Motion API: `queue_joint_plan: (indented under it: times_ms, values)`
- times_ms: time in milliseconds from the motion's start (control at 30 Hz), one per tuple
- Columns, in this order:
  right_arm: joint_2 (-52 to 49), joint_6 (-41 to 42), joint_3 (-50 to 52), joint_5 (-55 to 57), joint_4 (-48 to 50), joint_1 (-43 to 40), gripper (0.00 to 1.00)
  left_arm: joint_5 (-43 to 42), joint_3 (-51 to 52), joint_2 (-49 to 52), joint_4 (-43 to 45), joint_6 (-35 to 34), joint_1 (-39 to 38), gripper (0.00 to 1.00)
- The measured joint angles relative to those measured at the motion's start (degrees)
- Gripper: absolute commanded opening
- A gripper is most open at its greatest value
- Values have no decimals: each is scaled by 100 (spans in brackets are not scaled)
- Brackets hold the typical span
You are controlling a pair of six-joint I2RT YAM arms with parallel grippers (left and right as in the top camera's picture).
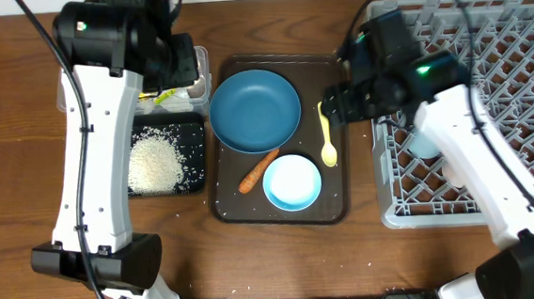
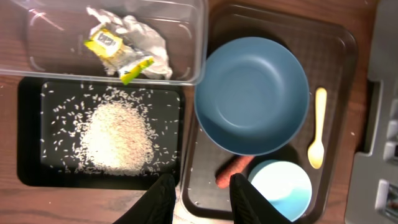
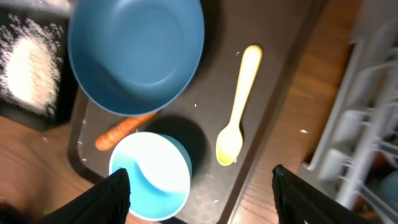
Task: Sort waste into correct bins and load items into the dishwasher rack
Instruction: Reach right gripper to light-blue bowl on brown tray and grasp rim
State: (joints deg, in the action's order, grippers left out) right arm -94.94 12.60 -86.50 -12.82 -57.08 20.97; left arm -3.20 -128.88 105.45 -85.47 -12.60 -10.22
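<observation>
Crumpled white paper with yellow wrapper scraps (image 2: 127,42) lies in the clear tub (image 2: 186,70). White rice (image 2: 115,137) is heaped on the black tray (image 2: 30,134). The brown serving tray (image 1: 337,206) carries the dark blue plate (image 1: 255,110), the orange carrot (image 1: 258,171), the white-and-pale-blue bowl (image 1: 292,183) and the yellow spoon (image 1: 327,136). My left gripper (image 2: 200,199) hangs high over the gap between the two trays, open and empty. High above the bowl and spoon, my right gripper (image 3: 199,177) is open wide and holds nothing.
The grey dishwasher rack (image 1: 506,67) fills the right side, my right arm (image 1: 465,154) crossing over it. A pale blue shape (image 3: 387,186) shows inside the rack. Stray rice grains dot the serving tray. Bare wooden table (image 1: 6,187) lies to the left and front.
</observation>
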Motion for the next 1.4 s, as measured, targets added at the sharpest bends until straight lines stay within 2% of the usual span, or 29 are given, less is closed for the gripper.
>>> queue_joint_plan:
  times_ms: [167, 433, 667, 900, 1067, 1133, 1300, 1400]
  values:
    - [-367, 234, 562, 87, 525, 382, 66, 33, 2, 0, 0, -74, 96, 33]
    - [-752, 472, 686, 94, 763, 702, 64, 39, 118, 0, -48, -96, 101, 33]
    - [-848, 570, 686, 103, 531, 715, 61, 39, 752, 0, 59, -94, 94, 33]
    - [-1346, 632, 686, 109, 306, 870, 50, 39, 1141, 0, 308, -94, 94, 33]
    - [-1694, 632, 697, 109, 260, 1040, 47, 42, 1150, 0, 382, -85, 94, 50]
    - [-1853, 632, 702, 98, 251, 1080, 43, 44, 1150, 0, 391, -109, 94, 53]
    - [-2109, 651, 750, 107, 247, 1082, 35, 39, 1150, 0, 391, -116, 94, 56]
    - [-2109, 651, 750, 103, 245, 1075, 23, 39, 1150, 0, 391, -114, 92, 57]
